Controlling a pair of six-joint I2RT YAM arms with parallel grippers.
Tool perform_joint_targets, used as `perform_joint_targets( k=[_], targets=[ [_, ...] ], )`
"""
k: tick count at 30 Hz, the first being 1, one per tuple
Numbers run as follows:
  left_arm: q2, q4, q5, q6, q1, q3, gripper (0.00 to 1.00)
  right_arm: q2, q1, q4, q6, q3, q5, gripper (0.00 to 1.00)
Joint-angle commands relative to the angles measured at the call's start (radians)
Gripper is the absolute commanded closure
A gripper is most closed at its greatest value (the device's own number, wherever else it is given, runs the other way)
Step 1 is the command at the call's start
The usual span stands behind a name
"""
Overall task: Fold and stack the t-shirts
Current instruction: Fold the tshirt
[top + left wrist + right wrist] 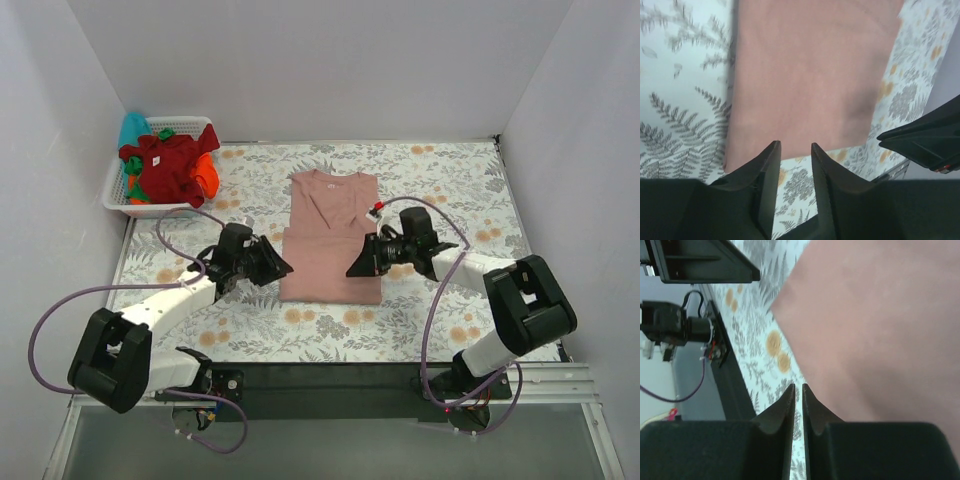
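Partly folded pink t-shirt (pixel 330 240) lies between the left gripper (pixel 795 146), narrowly open, and the right gripper (pixel 797 387), nearly closed; both seemingly empty, flanking it for another fold.

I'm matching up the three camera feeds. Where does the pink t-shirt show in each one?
Top external: the pink t-shirt lies at the centre of the picture.
Left wrist: it fills the upper middle.
Right wrist: it fills the upper right.
Shared landmark: the floral table cloth under the shirt, seen at left in the left wrist view and left of centre in the right wrist view.
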Motion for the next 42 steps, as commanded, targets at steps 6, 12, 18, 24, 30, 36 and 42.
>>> perform_joint_targets(
  k=[6, 12, 18, 24, 30, 36, 42],
  targets=[
    [0.051, 0.047, 0.055, -0.013, -0.021, -0.148, 0.79, 0.095, 0.084, 0.190, 0.092, -0.130, 0.002, 0.86],
    [0.050, -0.003, -0.016, -0.103, -0.021, -0.196, 0.88, 0.227, 0.052, 0.282, 0.079, -0.201, 0.007, 0.95],
    [-0.004, -0.068, -0.054, -0.111, -0.022, -0.199, 0.91, 0.196, -0.027, 0.302, 0.058, -0.264, -0.064, 0.96],
    [0.001, -0.085, -0.044, -0.097, -0.021, -0.187, 0.92, 0.026, -0.030, 0.276, 0.087, -0.271, -0.070, 0.94],
    [-0.007, -0.086, -0.042, -0.094, -0.021, -0.185, 0.92, 0.021, -0.105, 0.256, 0.043, -0.341, -0.069, 0.94],
    [-0.007, -0.088, -0.044, -0.094, -0.021, -0.182, 0.91, 0.046, -0.199, 0.256, 0.006, -0.403, -0.075, 0.95],
    [-0.017, -0.129, -0.053, -0.084, -0.021, -0.150, 0.89, 0.080, -0.211, 0.239, 0.030, -0.383, -0.035, 0.96]
  ],
)
